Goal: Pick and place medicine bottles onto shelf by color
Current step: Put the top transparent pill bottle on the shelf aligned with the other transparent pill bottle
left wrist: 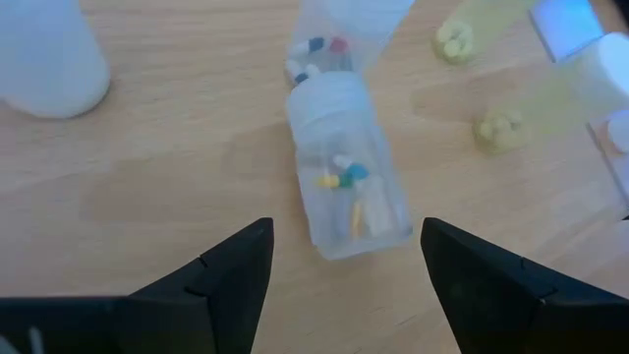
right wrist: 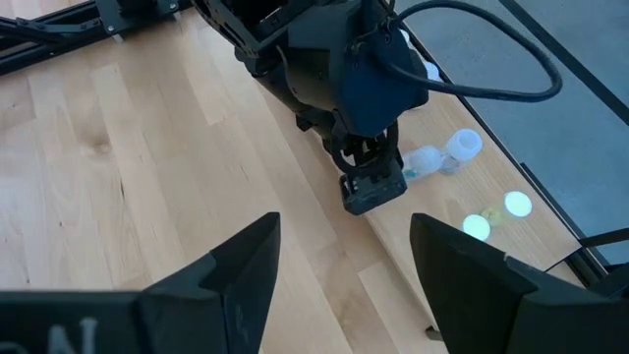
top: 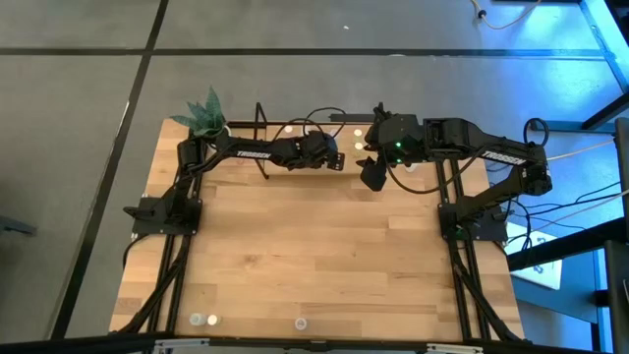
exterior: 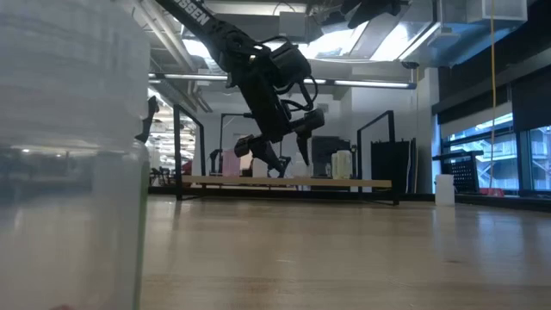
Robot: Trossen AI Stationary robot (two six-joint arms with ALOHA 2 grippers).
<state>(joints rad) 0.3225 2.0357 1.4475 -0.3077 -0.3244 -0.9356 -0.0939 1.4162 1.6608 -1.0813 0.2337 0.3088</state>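
At the far edge of the table [top: 324, 256], both arms are working over the shelf [top: 295, 128]; the left gripper [left wrist: 344, 285] is hovering above a clear bottle [left wrist: 349, 172] that is lying on its side on the light-wood board, with small coloured pills showing through its wall; its fingers are standing apart on either side of the bottle and are not touching it. A second clear bottle [left wrist: 329, 34] is standing just beyond the first, touching or almost touching it; 1 white bottle [left wrist: 49, 49] is standing to one side, and 2 yellow-topped bottles [left wrist: 454, 41] are standing on the other side, near each other.

The right gripper [right wrist: 344, 265] is waiting just beside the left arm, with its fingers apart and nothing between them; from its wrist view, the left gripper is pointing down at the board, with the clear bottles beside it and 2 pale-green tops [right wrist: 491, 216] a little farther along.

At the near edge of the table, 3 small bottles [top: 204, 320] are waiting, well apart from the shelf; 2 are sitting together and 1 is alone.

Judgement: the task is partly done; several bottles are already on the shelf, and the yellow ones are appearing grouped; the fallen bottle is probably needing to be stood up or moved, and the 3 near bottles are not yet placed; the exact count on the shelf cannot be told.
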